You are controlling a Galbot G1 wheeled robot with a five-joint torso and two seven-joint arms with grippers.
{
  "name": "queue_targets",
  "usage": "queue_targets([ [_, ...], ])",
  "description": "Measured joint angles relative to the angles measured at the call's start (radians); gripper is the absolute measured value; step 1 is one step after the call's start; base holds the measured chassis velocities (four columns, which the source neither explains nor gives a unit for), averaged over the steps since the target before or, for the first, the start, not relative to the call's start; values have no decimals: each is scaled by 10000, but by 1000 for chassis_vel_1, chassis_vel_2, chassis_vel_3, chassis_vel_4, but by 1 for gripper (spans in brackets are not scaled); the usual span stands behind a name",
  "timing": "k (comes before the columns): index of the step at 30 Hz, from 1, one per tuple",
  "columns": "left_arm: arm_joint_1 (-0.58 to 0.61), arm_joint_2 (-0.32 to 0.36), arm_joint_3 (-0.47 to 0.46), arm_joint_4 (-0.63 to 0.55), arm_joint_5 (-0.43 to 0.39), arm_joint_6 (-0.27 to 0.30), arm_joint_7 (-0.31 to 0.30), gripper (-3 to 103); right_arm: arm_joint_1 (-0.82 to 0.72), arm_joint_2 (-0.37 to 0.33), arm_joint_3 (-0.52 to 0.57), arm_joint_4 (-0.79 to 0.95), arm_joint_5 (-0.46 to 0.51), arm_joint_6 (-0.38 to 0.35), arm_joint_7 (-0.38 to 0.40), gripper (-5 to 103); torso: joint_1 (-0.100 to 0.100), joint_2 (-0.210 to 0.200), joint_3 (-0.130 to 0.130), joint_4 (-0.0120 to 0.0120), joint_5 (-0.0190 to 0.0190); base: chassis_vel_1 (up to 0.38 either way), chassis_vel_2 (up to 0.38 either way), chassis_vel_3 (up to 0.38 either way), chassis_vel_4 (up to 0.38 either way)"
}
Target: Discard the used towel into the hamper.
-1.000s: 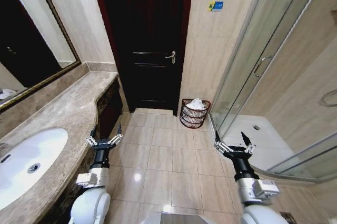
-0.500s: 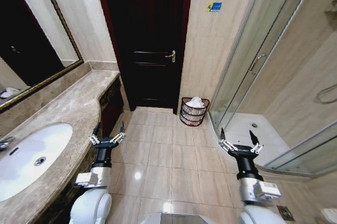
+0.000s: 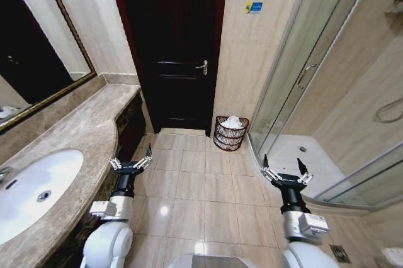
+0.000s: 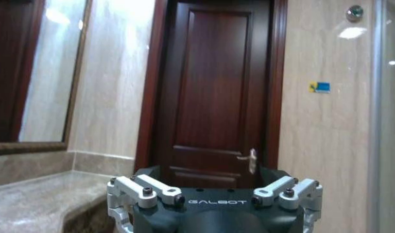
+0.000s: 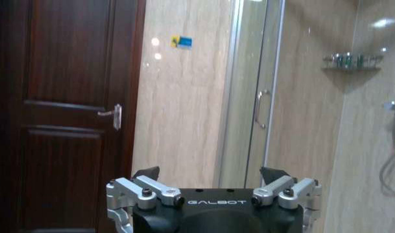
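hamper (image 3: 230, 133) far ahead, right gripper (image 3: 287, 170) empty

Bare tiled floor (image 3: 201, 180) runs open from the robot to the hamper (image 3: 230, 133), which stands in the corner just beside the dark door (image 3: 179, 48) and the glass shower screen (image 3: 296, 73). The bench (image 3: 75, 148) hems in the left side, the shower base (image 3: 302, 161) the right.

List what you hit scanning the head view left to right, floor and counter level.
Sink in the marble counter → left gripper, open, high above the floor beside the counter's edge → hamper with something white inside, beside the door → right gripper, open → shower tray behind the glass.
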Motion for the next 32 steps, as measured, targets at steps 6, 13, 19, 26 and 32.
queue_targets([
  [6, 239, 133, 74, 0, 127, 135, 119, 100, -336, 20, 242, -283, 142, 539, -243, 100, 0, 0, 0, 0, 0, 0, 0, 0, 0],
  [13, -56, 298, 306, 80, 423, 471, 141, 100, -96, -5, 788, -319, 538, 590, -436, 100, -1, 0, 0, -1, 0, 0, 0, 0, 0],
  [19, -25, 266, 388, 16, 615, 596, 110, 100, -41, 108, 949, -327, 479, 478, -472, 100, -2, 0, 0, 0, 1, 0, 0, 0, 0],
  [26, -21, 261, 389, 15, 618, 597, 100, 100, -37, 109, 947, -323, 467, 471, -474, 100, -2, 0, 0, 0, 1, 0, 0, 0, 0],
  [32, -18, 256, 389, 16, 618, 590, 95, 100, -37, 108, 942, -320, 462, 466, -474, 100, -2, 0, 0, 0, 1, 0, 0, 0, 0],
])
